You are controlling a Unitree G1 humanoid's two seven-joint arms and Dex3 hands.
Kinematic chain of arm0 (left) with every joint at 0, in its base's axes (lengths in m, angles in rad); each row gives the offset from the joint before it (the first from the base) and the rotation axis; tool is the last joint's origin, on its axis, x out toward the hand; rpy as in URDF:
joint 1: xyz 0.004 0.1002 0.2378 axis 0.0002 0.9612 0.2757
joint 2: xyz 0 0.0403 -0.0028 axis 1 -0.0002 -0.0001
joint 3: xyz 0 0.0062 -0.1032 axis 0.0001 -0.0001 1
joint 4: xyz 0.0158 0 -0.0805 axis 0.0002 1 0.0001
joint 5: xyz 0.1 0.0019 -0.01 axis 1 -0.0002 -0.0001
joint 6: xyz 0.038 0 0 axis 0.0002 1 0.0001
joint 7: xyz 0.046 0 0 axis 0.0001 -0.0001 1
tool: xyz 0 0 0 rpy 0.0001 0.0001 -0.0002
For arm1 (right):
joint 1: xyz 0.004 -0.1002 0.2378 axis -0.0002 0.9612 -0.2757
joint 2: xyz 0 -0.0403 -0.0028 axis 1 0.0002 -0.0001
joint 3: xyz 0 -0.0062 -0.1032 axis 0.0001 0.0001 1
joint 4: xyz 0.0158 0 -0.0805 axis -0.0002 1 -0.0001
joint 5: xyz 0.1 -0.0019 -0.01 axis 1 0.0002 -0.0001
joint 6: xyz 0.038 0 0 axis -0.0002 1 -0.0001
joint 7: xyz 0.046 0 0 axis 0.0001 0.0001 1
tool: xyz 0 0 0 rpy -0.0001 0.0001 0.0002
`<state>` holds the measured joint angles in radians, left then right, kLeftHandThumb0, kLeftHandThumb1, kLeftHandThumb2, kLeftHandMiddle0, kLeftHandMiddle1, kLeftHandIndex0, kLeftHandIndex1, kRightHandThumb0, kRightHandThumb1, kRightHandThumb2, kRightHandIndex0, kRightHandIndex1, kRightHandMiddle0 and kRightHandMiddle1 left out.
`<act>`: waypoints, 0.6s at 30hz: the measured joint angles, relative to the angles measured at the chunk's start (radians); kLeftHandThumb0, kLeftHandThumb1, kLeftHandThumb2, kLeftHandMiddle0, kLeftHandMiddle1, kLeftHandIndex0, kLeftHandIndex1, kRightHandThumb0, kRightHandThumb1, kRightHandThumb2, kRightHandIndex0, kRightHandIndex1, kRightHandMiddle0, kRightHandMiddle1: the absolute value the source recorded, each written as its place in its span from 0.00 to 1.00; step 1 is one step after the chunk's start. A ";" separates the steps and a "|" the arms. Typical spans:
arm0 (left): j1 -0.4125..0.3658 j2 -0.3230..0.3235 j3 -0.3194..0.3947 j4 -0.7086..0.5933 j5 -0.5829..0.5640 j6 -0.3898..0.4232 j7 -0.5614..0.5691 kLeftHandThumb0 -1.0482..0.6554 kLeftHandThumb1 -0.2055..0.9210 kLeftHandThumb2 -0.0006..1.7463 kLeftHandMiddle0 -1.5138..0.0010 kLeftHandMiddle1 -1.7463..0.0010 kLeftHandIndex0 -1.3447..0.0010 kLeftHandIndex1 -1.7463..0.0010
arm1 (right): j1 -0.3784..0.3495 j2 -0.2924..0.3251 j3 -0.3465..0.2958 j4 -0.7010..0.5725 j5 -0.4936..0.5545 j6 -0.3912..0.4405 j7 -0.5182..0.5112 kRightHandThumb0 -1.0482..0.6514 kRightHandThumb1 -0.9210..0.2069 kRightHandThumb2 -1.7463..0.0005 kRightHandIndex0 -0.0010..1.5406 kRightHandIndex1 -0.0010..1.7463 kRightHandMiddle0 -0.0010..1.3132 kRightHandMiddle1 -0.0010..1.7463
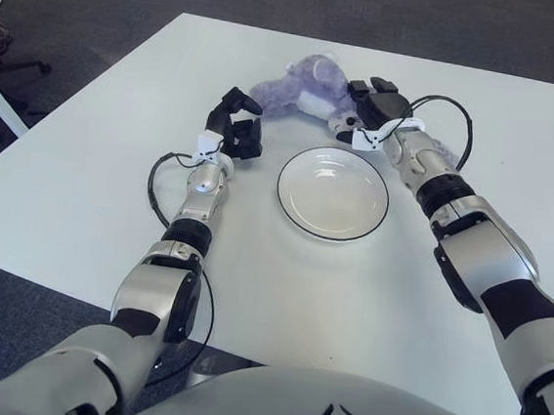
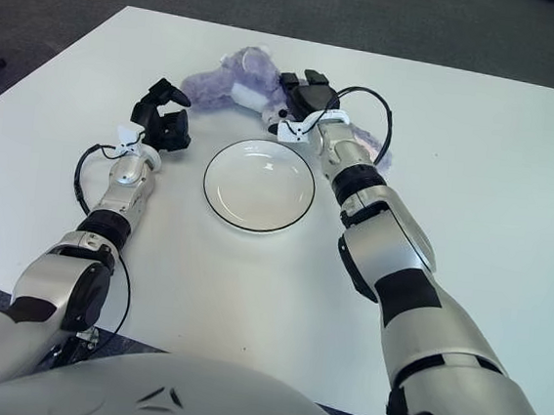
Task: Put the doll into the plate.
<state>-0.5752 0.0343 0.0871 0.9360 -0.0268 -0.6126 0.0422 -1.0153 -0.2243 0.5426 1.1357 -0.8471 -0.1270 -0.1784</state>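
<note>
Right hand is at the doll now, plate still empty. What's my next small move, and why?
Probably close the right hand on the doll before lifting. The hand sits against the doll's near side, a firm grasp isn't evident, and the plate lies just nearer. The left hand hovers left of the plate.

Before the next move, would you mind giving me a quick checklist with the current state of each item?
1. Doll lying on the table, beyond the plate: ok.
2. Plate holds nothing: ok.
3. Right robot hand at the doll's near side: ok.
4. Right robot hand's grip closed on the doll: cannot tell.
5. Left robot hand left of the plate, off the doll, holding nothing: ok.
6. Doll in the plate: not ok, not yet done.
</note>
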 measured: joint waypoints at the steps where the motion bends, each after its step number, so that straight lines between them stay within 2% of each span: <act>1: 0.000 0.000 0.000 -0.001 0.000 0.000 0.000 0.36 0.57 0.67 0.18 0.00 0.62 0.00 | 0.000 0.002 0.001 0.005 0.000 0.002 -0.007 0.08 0.00 0.67 0.01 0.21 0.00 0.36; 12: 0.007 -0.001 0.000 -0.015 0.000 -0.001 0.000 0.36 0.57 0.67 0.18 0.00 0.62 0.00 | 0.000 0.025 0.006 0.072 0.010 0.006 -0.091 0.14 0.00 0.71 0.00 0.34 0.00 0.42; 18: 0.009 -0.002 0.000 -0.020 0.000 -0.001 0.000 0.36 0.57 0.67 0.18 0.00 0.62 0.00 | 0.000 0.037 0.005 0.098 0.017 0.008 -0.133 0.17 0.04 0.69 0.00 0.38 0.00 0.46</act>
<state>-0.5658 0.0328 0.0872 0.9160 -0.0270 -0.6141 0.0422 -1.0156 -0.1874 0.5477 1.2336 -0.8298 -0.1192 -0.3115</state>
